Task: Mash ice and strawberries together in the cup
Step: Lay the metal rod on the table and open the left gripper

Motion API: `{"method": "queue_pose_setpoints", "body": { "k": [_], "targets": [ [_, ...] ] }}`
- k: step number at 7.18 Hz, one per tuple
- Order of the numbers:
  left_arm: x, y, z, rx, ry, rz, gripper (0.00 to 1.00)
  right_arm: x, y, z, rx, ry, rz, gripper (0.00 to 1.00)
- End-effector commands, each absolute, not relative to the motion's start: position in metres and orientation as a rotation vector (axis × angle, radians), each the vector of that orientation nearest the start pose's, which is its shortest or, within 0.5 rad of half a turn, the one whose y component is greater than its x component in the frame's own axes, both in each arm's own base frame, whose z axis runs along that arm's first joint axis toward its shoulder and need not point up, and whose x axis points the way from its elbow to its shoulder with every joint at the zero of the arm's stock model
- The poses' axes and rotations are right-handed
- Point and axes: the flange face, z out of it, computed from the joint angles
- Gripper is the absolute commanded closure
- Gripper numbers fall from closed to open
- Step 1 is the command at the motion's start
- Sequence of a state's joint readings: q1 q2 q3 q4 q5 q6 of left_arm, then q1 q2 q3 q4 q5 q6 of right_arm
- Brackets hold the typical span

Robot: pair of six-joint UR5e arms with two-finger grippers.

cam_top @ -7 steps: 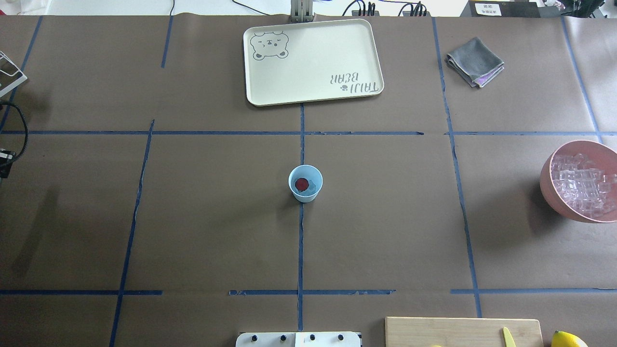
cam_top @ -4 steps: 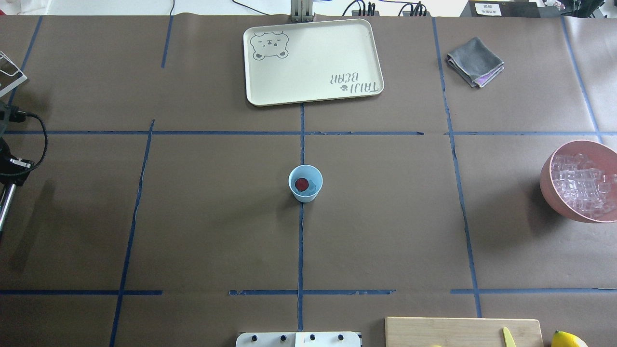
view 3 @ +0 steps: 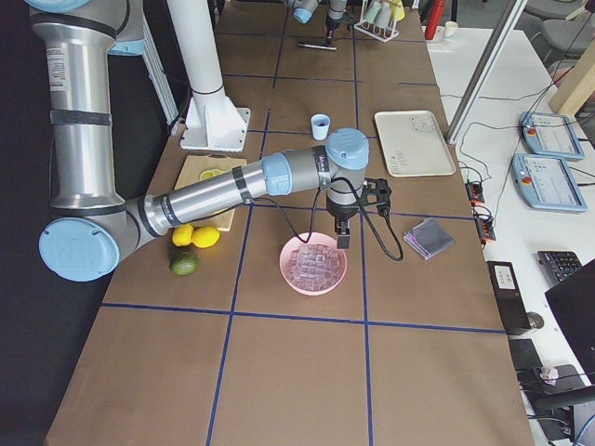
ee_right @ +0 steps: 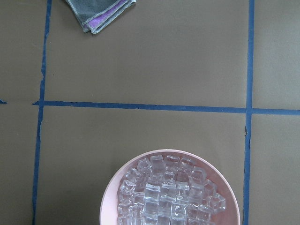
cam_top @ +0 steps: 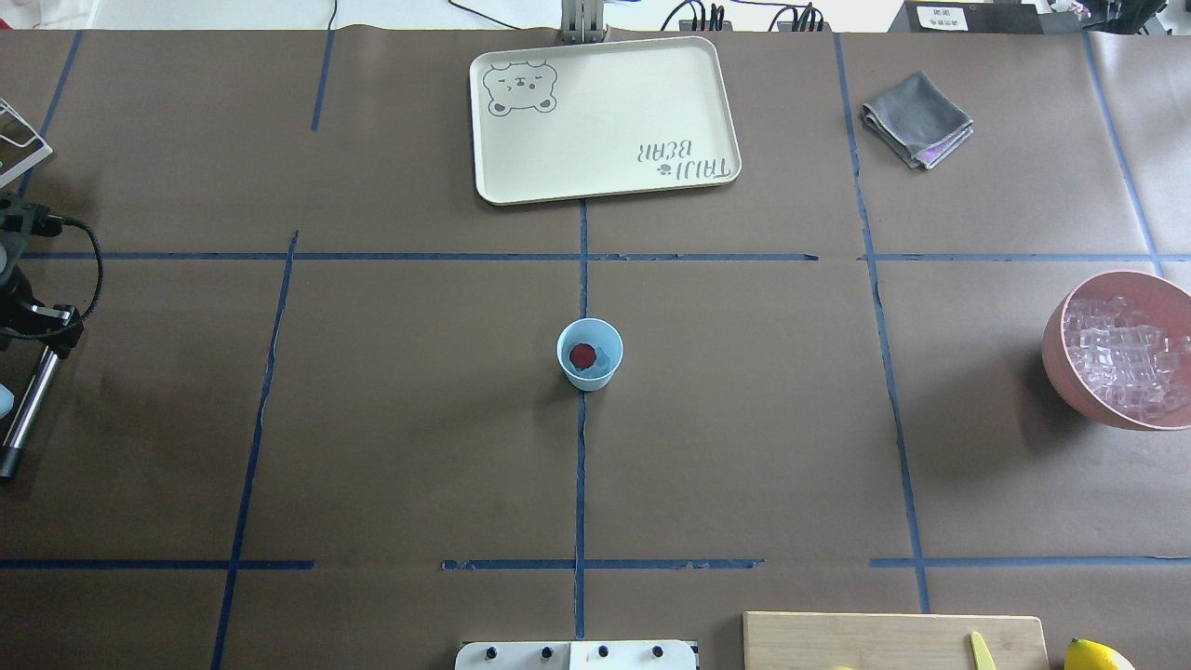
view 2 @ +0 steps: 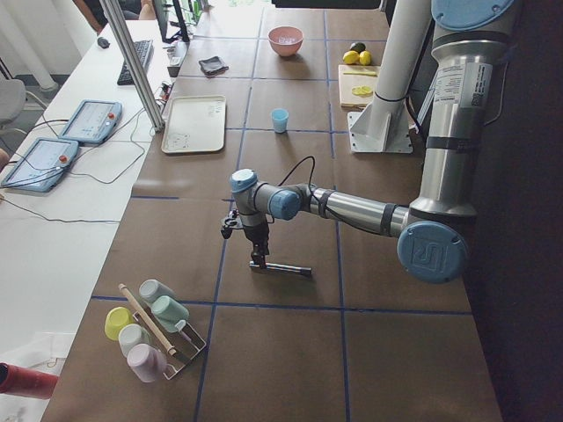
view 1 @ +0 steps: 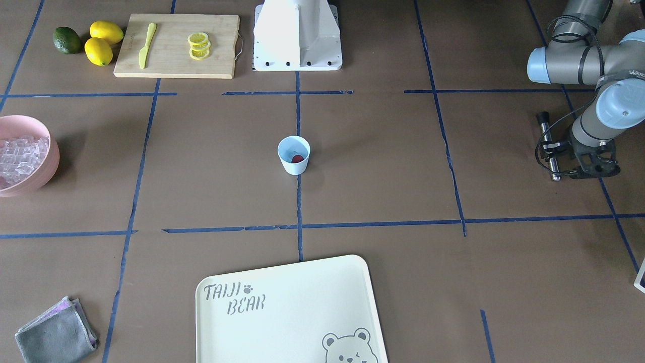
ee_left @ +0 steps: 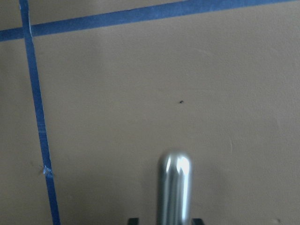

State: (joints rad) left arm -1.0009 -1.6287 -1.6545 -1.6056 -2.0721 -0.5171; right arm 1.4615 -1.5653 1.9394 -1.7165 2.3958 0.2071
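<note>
Cup (cam_top: 588,374) at centre of the overhead frame, red strawberry (cam_top: 583,355) seated inside it, pink bowl (cam_top: 1057,346) at right edge filled with ice cubes (cam_top: 1121,354), left gripper (cam_top: 54,342) at left edge letting go of a metal rod (cam_top: 26,414), right gripper (view 3: 341,240) poised over the bowl, its opening not discernible.

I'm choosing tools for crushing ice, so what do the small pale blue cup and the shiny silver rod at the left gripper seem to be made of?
The small pale blue cup looks like thin plastic: even, fairly matte colour, tapered wall and a thin rim. The shiny silver rod looks like polished metal, probably steel, judging by the mirror-like highlights on its rounded tip. The exact metal cannot be told.
</note>
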Motion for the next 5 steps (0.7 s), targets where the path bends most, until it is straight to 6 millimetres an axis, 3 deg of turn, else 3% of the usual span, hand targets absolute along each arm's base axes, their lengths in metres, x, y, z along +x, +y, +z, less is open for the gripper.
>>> {"method": "queue_pose_setpoints", "body": {
  "k": [1, 2, 3, 4, 5],
  "targets": [
    [0.186, -0.49, 0.545, -0.013, 0.58, 0.079, 0.0, 0.03, -0.485, 0.479, 0.112, -0.852, 0.035, 0.0],
    [0.123, -0.475, 0.516, 0.046, 0.644, 0.039, 0.0, 0.043, -0.484, 0.485, 0.127, -0.848, 0.022, 0.0],
    [0.057, -0.475, 0.508, 0.048, 0.762, 0.053, 0.0, 0.051, -0.484, 0.5, 0.09, -0.84, 0.006, 0.0],
    [0.015, -0.472, 0.514, 0.032, 0.832, 0.083, 0.0, 0.069, -0.487, 0.506, 0.073, -0.834, -0.045, 0.0],
    [0.011, -0.465, 0.522, 0.008, 0.834, 0.092, 0.0, 0.085, -0.487, 0.506, 0.033, -0.832, -0.059, 0.0]
  ]
}}
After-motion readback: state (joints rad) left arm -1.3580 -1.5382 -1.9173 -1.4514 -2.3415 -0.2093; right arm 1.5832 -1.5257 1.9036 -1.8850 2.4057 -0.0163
